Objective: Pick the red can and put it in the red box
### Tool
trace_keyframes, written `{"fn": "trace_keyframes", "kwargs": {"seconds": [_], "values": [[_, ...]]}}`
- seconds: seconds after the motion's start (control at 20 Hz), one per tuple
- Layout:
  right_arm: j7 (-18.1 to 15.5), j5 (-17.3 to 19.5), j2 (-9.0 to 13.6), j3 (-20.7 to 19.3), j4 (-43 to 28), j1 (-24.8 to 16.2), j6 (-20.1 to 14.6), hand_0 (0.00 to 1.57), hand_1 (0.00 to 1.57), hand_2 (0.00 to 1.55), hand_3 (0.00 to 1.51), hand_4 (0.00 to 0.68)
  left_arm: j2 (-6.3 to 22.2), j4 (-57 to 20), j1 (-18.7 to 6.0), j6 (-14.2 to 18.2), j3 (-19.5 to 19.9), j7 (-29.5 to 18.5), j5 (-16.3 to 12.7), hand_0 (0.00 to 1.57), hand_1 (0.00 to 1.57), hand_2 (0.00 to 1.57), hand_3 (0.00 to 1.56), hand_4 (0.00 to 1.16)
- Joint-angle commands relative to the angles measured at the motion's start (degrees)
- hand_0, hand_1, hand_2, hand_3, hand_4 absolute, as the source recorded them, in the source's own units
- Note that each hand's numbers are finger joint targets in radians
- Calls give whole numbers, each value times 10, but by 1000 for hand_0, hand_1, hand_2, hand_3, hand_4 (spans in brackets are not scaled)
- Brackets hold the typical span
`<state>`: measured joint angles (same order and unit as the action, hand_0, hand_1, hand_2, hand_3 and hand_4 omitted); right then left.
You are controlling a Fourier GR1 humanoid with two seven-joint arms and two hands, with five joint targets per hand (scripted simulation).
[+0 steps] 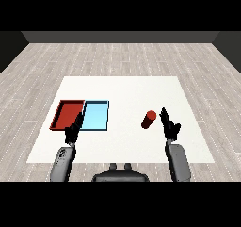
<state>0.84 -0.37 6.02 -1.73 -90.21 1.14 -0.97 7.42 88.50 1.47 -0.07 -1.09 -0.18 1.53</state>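
A red can stands upright on the white worktop, right of the light blue tray and red tray. The right hand sits just beside the can, fingers straight, holding nothing. The left hand hangs open over the trays' near edge.

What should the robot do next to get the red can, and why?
Probably slide the right hand a little to its left and curl its fingers round the red can. The can stands on the white table just beside that open hand, not yet held, and far from the red tray.
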Motion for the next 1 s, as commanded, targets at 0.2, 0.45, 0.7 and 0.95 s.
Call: {"fn": "trace_keyframes", "kwargs": {"seconds": [0.2,0.45,0.7,0.95], "values": [[-53,-109,125,-132,119,31,146,0,0,0,0,0,-16,6,-26,3,9,16,-10,0,0,0,0,0],[-194,-156,130,-165,88,34,202,0,0,0,0,0,-34,60,-33,-16,31,-174,-48,0,0,0,0,0],[-278,-122,131,-169,200,63,221,0,0,0,0,0,-57,25,-22,-6,22,-237,-31,0,0,0,0,0],[-322,-95,157,-174,301,113,239,0,0,0,0,0,-42,12,-31,-32,39,-234,-55,0,0,0,0,0]]}}
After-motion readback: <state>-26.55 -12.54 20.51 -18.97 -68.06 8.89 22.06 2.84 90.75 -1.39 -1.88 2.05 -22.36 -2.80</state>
